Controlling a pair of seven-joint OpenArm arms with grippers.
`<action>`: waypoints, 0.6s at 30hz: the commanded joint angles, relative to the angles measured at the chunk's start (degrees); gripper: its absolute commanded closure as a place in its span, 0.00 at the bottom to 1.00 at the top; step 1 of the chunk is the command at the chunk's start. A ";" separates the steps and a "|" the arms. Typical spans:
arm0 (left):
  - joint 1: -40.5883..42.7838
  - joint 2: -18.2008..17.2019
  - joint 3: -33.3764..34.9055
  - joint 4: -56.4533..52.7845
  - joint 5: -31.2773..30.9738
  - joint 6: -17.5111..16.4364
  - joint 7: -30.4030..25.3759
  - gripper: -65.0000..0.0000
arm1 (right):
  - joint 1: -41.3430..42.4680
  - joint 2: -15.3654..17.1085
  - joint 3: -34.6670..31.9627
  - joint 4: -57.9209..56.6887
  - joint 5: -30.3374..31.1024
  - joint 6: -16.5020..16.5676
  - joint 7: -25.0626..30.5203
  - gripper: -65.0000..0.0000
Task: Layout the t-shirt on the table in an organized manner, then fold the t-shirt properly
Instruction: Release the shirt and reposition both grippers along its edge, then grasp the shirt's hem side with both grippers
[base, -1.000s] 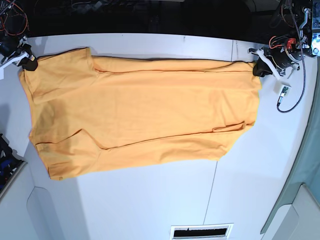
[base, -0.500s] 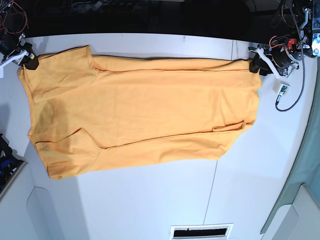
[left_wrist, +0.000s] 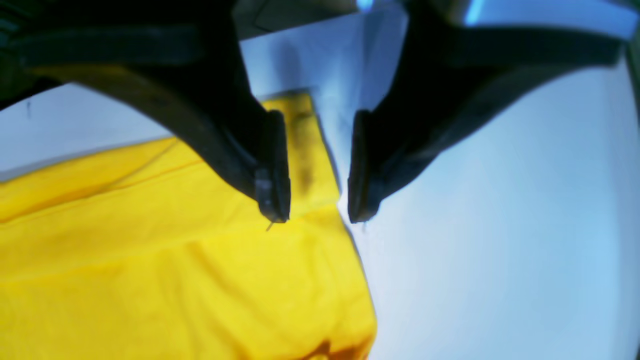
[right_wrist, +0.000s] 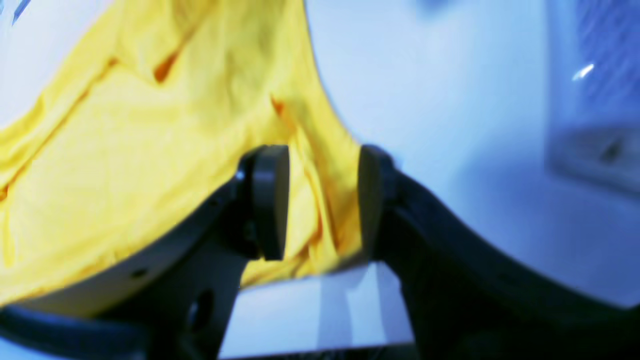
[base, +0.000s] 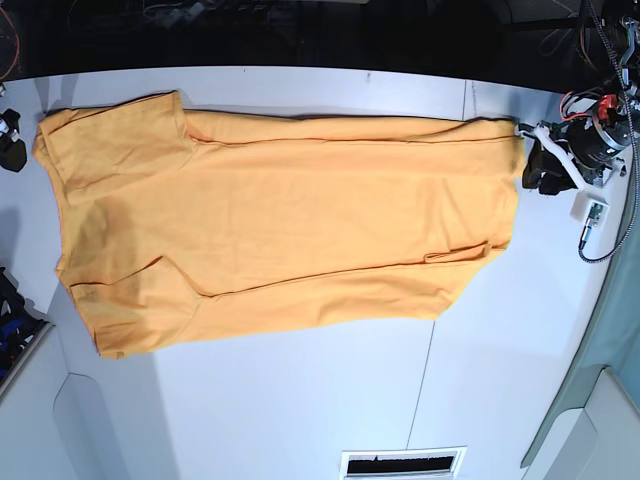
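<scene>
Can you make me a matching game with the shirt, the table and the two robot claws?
Things:
1. t-shirt
2. table
3. left gripper
4. right gripper

Descriptions:
A. white and flat
B. open, off the shirt at the base view's right edge
C. orange-yellow, spread out flat
D. open, off the shirt at the base view's left edge

Pairs: 1-C, 2-A, 3-B, 4-D
</scene>
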 joint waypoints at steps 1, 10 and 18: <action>-0.20 -0.96 -0.44 1.31 -0.61 -0.22 -1.25 0.64 | 0.98 1.40 0.50 1.29 0.98 0.17 1.16 0.64; -6.29 -0.96 0.48 1.33 -0.33 3.58 -3.69 0.64 | 7.45 1.22 0.00 1.20 0.74 0.17 1.31 0.64; -19.15 -0.92 10.08 -10.43 1.40 4.33 -5.29 0.64 | 14.53 0.92 -8.04 -0.31 -8.20 -1.36 5.44 0.64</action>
